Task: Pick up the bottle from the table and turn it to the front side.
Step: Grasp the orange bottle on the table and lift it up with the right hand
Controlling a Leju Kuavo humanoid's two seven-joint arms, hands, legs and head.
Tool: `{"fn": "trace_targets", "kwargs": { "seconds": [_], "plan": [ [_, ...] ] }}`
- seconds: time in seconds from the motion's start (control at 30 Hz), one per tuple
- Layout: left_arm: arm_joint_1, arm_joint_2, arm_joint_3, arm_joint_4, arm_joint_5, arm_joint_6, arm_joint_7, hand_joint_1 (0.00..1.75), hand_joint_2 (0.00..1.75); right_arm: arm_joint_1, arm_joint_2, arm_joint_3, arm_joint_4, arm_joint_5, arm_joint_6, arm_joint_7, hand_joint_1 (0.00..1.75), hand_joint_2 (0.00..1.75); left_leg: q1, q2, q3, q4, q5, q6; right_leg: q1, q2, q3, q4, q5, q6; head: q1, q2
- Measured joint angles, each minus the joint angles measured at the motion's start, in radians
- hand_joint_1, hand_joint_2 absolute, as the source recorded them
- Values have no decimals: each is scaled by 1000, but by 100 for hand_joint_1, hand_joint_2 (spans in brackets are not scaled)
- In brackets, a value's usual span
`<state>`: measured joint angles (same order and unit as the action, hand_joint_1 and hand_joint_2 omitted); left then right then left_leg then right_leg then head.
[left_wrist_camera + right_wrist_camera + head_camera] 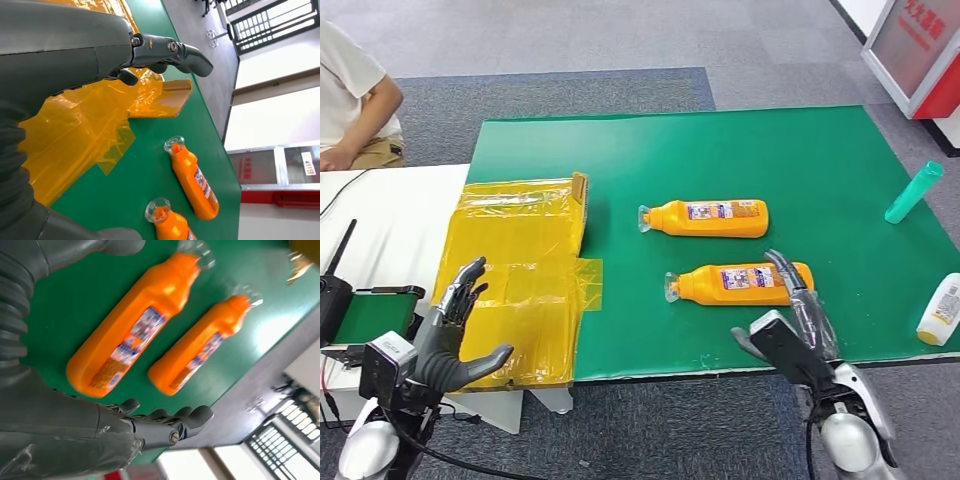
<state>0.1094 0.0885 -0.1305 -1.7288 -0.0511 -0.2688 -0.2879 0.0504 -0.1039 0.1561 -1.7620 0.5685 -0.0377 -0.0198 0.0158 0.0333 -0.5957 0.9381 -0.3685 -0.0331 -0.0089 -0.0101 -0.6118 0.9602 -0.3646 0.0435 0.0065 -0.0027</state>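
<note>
Two orange bottles (712, 218) (743, 283); one teal bottle (914, 192); one white bottle (940, 310).

my green table (810, 160) carries two orange bottles on their sides, the near orange bottle (739, 284) and the far orange bottle (709, 217), caps pointing left. yellow taped cardboard (520, 270) covers its left end. a teal tube (914, 192) and white bottle (940, 312) lie at the right edge.
</note>
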Motion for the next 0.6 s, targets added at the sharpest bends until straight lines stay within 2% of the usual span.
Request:
{"fn": "trace_targets", "kwargs": {
  "seconds": [0.17,0.23,0.4,0.6],
  "plan": [
    [-4,-6,-1,0,0,-12,5,0,175,-60,-44,14,70,300,-8,123,0,175,0,0,0,0,0,0,0,0,0,0,0,0,0,0],
    [-8,-8,-1,0,0,-19,8,0,175,-90,-56,18,116,382,-12,150,0,175,0,0,0,0,1,1,0,0,0,0,1,0,0,0],
    [-18,-11,-2,0,5,-27,12,0,175,-194,-79,37,270,459,24,176,0,175,0,0,0,0,2,0,0,0,0,0,2,-1,0,0],
    [-22,-10,-3,0,12,-40,12,0,175,-312,-96,61,451,484,56,187,0,175,0,0,-1,0,3,0,0,0,-1,0,2,0,0,0]
  ]
}}
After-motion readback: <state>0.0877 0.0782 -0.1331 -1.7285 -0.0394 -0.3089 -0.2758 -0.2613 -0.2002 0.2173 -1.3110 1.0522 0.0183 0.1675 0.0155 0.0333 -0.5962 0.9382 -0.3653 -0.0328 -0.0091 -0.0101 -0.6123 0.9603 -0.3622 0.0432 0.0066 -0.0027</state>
